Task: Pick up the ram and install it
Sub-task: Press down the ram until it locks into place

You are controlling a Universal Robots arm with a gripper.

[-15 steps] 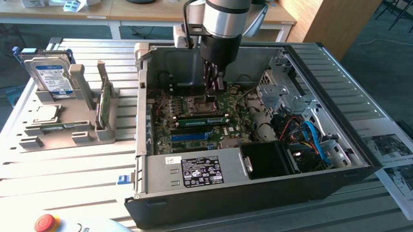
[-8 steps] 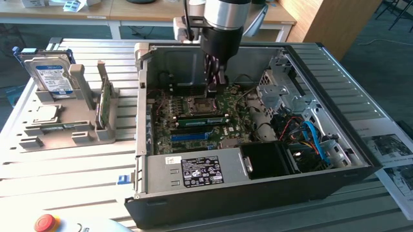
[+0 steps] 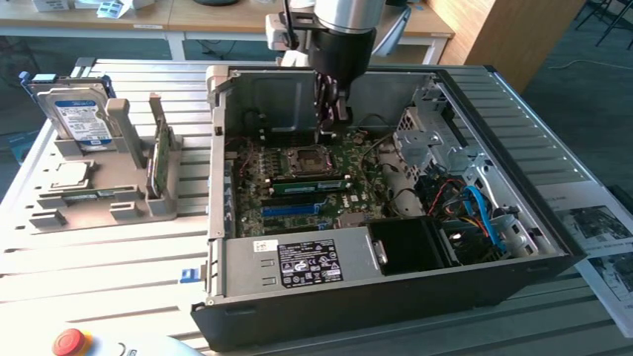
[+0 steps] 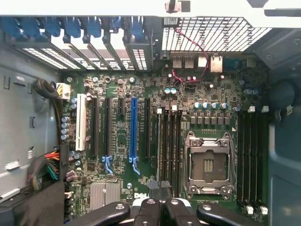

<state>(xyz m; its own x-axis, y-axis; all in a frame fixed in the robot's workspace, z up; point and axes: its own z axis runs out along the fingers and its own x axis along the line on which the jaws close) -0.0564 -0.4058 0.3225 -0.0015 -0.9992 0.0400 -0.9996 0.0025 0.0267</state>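
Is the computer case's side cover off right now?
Yes, the computer case lies open on top, with its motherboard plainly exposed inside.

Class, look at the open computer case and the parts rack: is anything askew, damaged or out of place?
Nothing stands out. The hard drive and ram stand upright in the rack; the motherboard looks intact.

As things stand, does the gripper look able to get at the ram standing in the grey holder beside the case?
Probably yes, after moving: the ram stands upright in the grey holder with its top edge exposed and nothing above it. The gripper is shut and down inside the computer case, so it must lift clear of the wall first.
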